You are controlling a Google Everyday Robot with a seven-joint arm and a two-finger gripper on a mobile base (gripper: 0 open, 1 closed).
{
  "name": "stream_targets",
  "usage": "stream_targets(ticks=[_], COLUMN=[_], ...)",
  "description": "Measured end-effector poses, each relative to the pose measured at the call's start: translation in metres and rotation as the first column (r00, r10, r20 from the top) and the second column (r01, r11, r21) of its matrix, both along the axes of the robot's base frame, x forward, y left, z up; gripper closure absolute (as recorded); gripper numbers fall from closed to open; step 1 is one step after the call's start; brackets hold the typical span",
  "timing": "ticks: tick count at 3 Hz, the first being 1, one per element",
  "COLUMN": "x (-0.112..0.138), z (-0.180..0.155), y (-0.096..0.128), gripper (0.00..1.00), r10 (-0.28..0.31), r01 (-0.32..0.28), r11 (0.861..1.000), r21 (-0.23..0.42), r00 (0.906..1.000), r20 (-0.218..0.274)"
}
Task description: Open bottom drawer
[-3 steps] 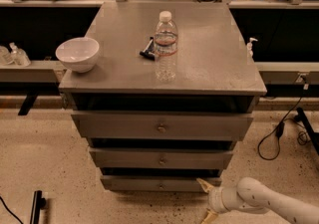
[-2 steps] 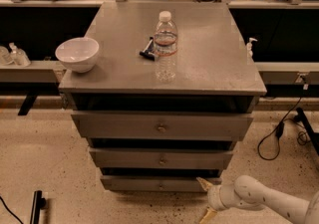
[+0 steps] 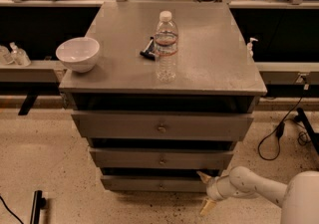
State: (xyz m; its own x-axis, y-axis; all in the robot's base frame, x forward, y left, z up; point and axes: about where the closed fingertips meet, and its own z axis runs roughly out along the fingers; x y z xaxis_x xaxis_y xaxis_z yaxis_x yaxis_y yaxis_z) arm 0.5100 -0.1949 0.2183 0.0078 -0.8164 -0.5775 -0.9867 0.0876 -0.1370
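Speckled floor [image 3: 50,168]; gripper [image 3: 205,192] at right edge of bottom drawer [image 3: 154,184].

My only camera looks from high up in front of the grey metal three-drawer cabinet [image 3: 209,54]. It tilts downward, near enough that the flat top and all three drawer fronts fill the middle. The speckled beige floor [image 3: 45,168] edges the bottom. My white arm [image 3: 259,188] enters at the lower right corner. My gripper [image 3: 205,192] sits at the right end of the narrow grey bottom drawer [image 3: 149,183], fingers spread.
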Motion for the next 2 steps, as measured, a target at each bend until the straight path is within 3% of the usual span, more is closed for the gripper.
stream_targets(ticks=[2], x=[0.033], z=[-0.022], y=[-0.005], gripper=[0.00], r10=[-0.007], r01=[0.006], r11=[0.999], r21=[-0.034], r00=[0.9997], r20=[-0.022])
